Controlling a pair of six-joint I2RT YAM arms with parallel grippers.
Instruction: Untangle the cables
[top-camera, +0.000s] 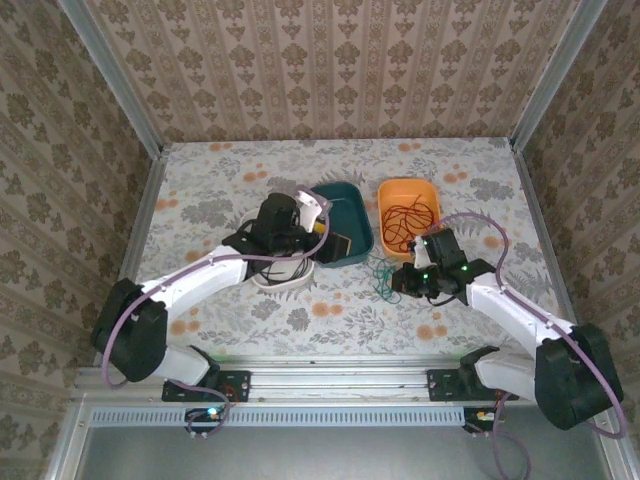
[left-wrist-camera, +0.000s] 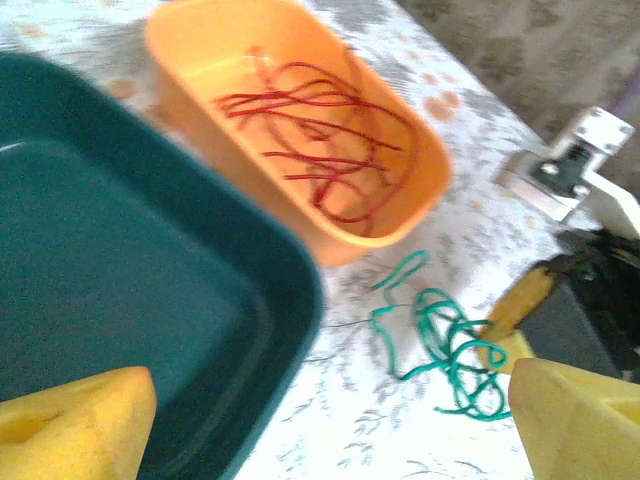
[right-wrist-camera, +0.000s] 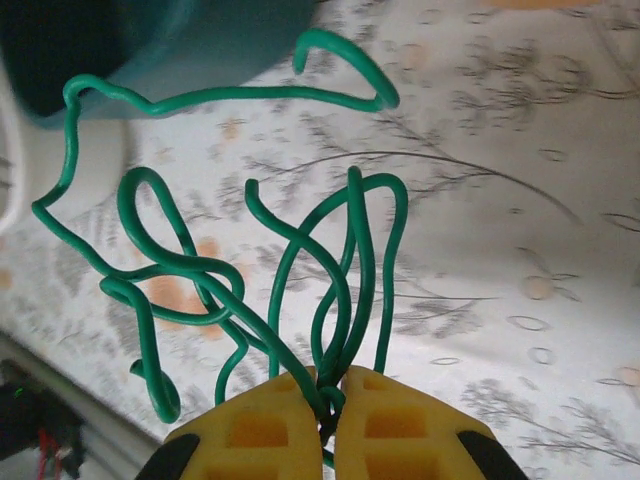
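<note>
while the left gripper (left-wrist-camera: 325, 425) gapes, the right gripper (right-wrist-camera: 325, 395) pinches a thin, looping green cable (right-wrist-camera: 355, 230).

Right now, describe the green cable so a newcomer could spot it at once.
On the floral table, find the orange tub beside the teal tub. Just nearside of them lies the green cable, a loose tangle pinched in the jaws of the right gripper. Unlike the red cables in the orange tub, it is green and out on the tabletop.
</note>
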